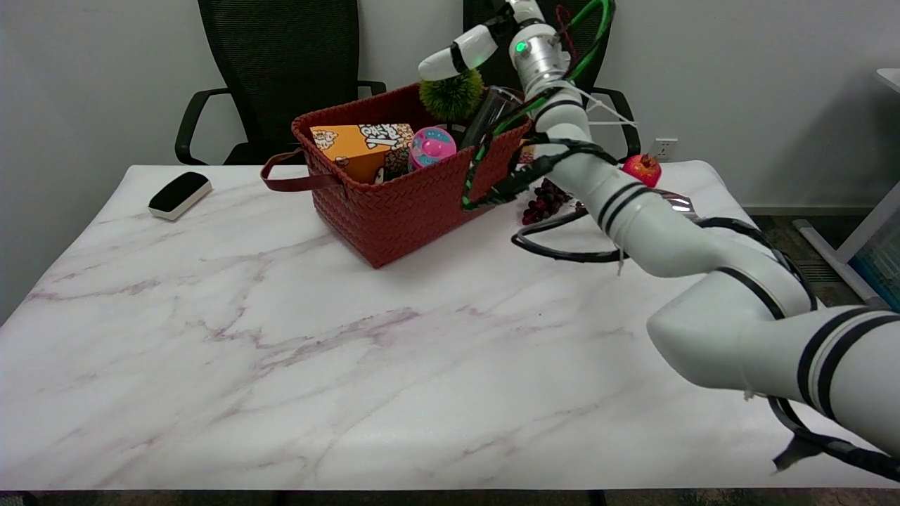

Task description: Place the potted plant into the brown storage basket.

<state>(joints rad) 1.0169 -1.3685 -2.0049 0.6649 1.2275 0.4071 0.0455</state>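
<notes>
The potted plant shows as a round green tuft over the far rim of the brown woven basket, at its back right corner; its pot is hidden. My right hand hangs just above the tuft, a white part of the wrist jutting out over its top. Whether the hand still holds the plant cannot be made out. The right arm rises from the lower right and crosses the basket's right end.
In the basket lie an orange box, a pink round item and a dark tilted cylinder. Grapes and a red pomegranate lie right of it, behind the arm. A black-and-white eraser sits far left. Two black chairs stand behind.
</notes>
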